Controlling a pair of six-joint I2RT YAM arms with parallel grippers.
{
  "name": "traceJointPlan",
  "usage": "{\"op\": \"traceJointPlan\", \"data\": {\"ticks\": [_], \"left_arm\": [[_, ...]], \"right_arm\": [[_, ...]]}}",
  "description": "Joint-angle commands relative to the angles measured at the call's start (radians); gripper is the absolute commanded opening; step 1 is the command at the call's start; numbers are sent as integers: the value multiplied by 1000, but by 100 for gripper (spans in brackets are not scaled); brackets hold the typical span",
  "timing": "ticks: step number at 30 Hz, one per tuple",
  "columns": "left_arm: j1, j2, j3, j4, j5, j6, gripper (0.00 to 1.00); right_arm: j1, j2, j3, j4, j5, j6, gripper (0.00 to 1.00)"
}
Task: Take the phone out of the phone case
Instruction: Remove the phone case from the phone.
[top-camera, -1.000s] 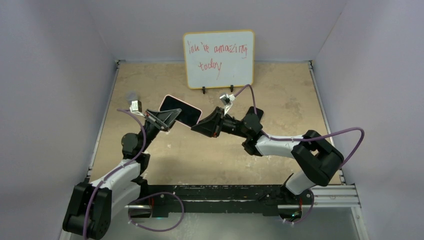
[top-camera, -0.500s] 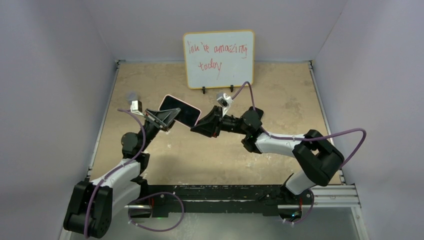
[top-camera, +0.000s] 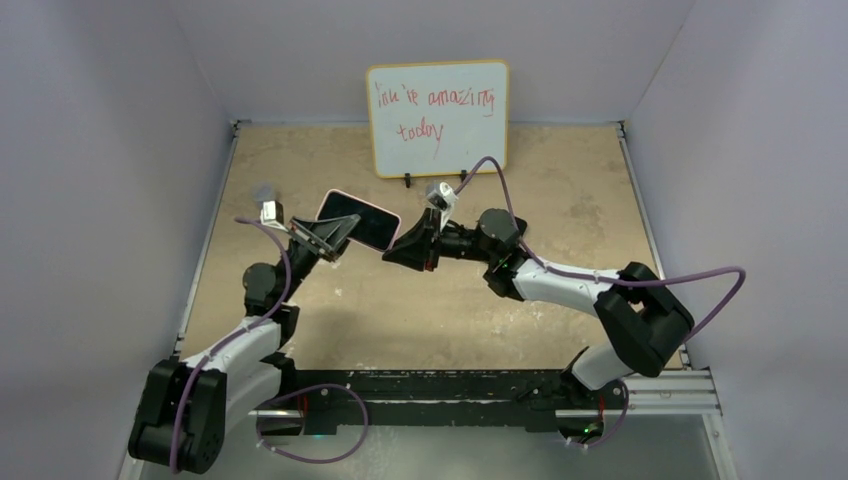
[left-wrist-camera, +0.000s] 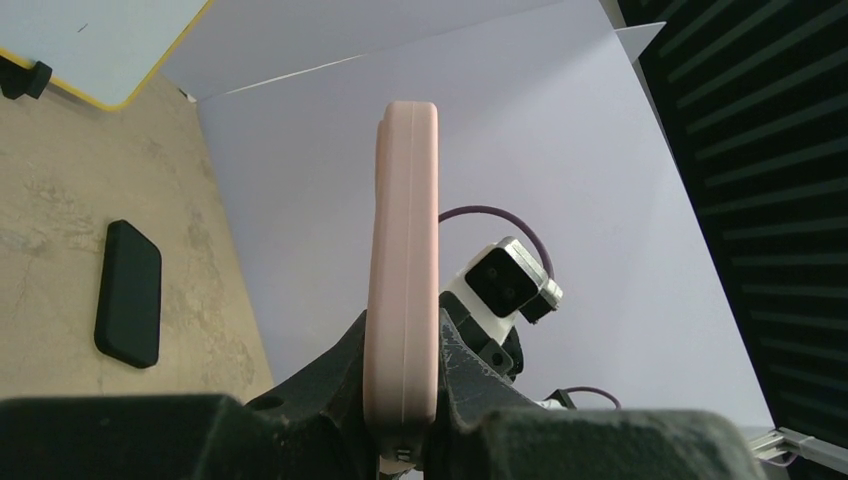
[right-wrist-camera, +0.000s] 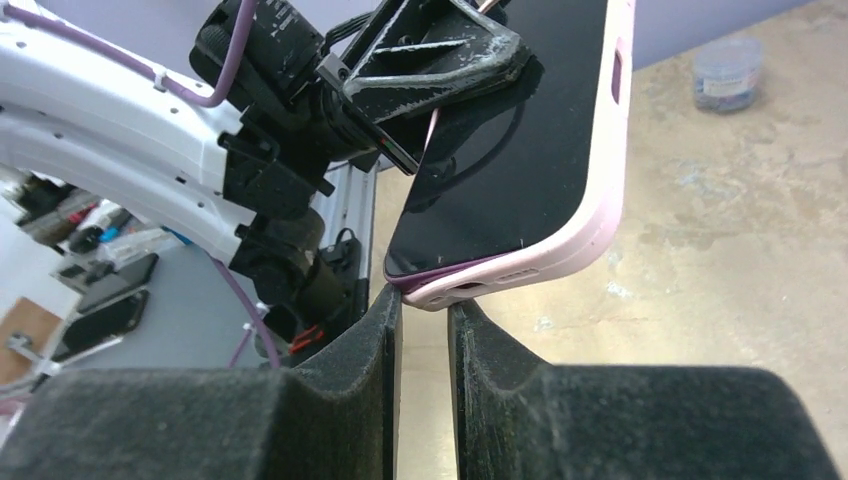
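Aloft, left pincer (top-camera: 335, 235) clamps the phone case (left-wrist-camera: 403, 290); right pincer (right-wrist-camera: 422, 300), narrowly parted, at its corner.

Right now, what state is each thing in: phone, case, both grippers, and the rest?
left gripper, shut on the phone case
right gripper, fingers nearly together at the case's corner, grip unclear
phone, inside its case, held off the table, screen dark
phone case, pink, on the phone
whiteboard, upright, red writing on it
small jar, upright on the table
black slab, flat on the table
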Motion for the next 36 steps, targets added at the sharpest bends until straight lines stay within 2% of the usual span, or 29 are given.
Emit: {"op": "traceJointPlan", "data": {"ticks": [1,5,11,15,23,26,30,31,36], "left_arm": [[-29,-5,41,142,182,-77,0],[-43,21,46,220,209,-86,0],[-43,33,55,289,205,-109,0],[-44,52,75,331,216,-139,0],[-47,28,83,256,244,-125,0],[-47,32,78,252,244,-114,0],[-45,26,64,227,214,-36,0],[-45,20,61,199,205,0,0],[-45,0,40,117,151,110,0]], "right_arm": [[-69,33,72,-26,184,170,0],[-87,56,110,-72,213,330,0],[-87,65,104,-148,269,331,0],[-83,72,81,-153,350,158,0],[-74,75,89,-154,366,-154,0],[-75,70,106,-184,361,-197,0],[-74,42,74,-167,310,-116,0],[-76,33,51,-143,298,-70,1],[-83,-38,-72,2,306,114,32]]}}
